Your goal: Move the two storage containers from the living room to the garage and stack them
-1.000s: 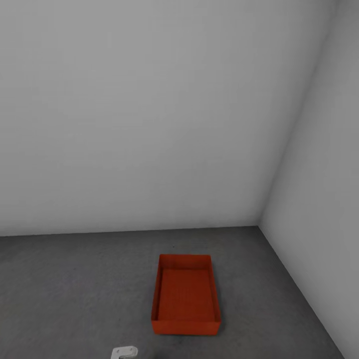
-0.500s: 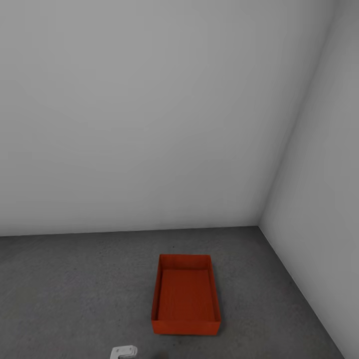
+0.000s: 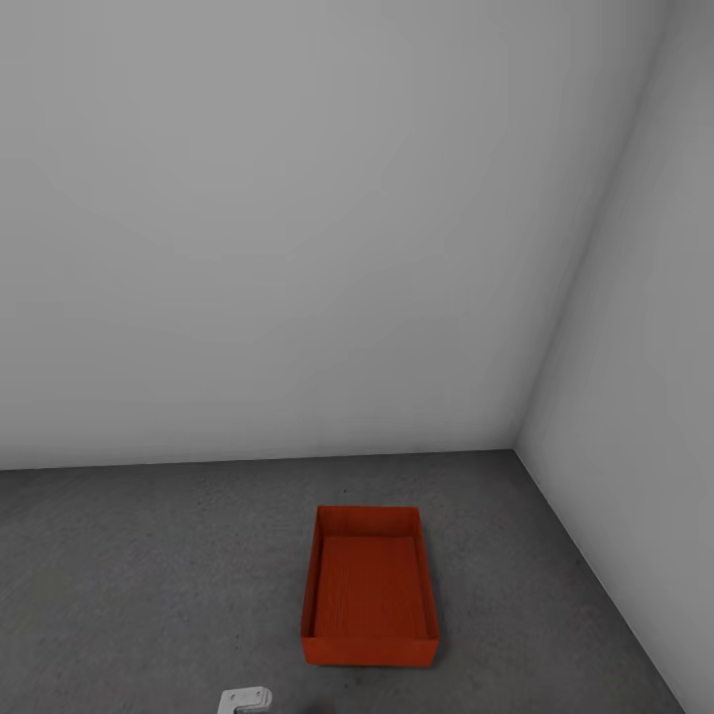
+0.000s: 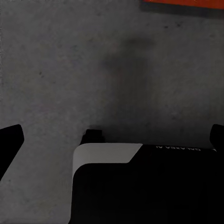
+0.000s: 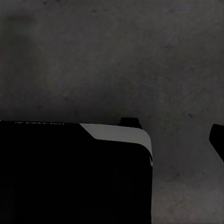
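Grey concrete floor (image 3: 149, 555) of the garage lies ahead, one storage container (image 3: 369, 585) resting at twelve o'clock near the corner, both grippers apparently spread and empty, so I judge fetching the second bin comes next.

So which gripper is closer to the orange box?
Probably the left. The left wrist view shows the storage container at its edge past the left gripper; the right gripper's view shows floor.

Head cam high, facing corner; wrist cams close over floor (image 3: 149, 585)
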You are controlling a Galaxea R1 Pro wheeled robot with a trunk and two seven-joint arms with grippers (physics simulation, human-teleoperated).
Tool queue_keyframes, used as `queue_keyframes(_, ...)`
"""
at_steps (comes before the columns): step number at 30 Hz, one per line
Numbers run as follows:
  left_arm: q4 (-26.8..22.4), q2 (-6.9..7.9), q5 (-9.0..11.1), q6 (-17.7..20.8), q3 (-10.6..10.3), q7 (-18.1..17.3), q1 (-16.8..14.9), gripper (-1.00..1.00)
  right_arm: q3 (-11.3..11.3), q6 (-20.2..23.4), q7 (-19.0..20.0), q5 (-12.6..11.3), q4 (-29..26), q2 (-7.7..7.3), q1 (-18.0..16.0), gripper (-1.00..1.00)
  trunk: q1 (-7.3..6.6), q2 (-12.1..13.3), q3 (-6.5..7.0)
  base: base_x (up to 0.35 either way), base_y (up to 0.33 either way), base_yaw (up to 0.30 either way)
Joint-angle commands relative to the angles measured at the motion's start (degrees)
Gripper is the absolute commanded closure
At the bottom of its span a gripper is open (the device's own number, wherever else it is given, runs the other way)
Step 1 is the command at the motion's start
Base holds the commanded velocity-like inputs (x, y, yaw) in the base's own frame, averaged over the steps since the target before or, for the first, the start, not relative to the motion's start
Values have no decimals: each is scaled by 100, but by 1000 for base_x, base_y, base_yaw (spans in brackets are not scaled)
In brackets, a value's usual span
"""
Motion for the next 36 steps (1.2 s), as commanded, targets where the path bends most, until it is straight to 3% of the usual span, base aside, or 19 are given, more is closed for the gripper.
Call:
queue_keyframes(1, -3, -1, 32, 20, 9, 16, -4, -100, 49, -14, -26, -52, -3, 0, -4, -100, 3, -11, -11, 0, 0, 0)
queue_keyframes(36, -3, 1, 30, 19, 8, 16, -4, -100, 75, 47, -60, -20, 5, -35, -4, -100, 3, -11, -11, 0, 0, 0)
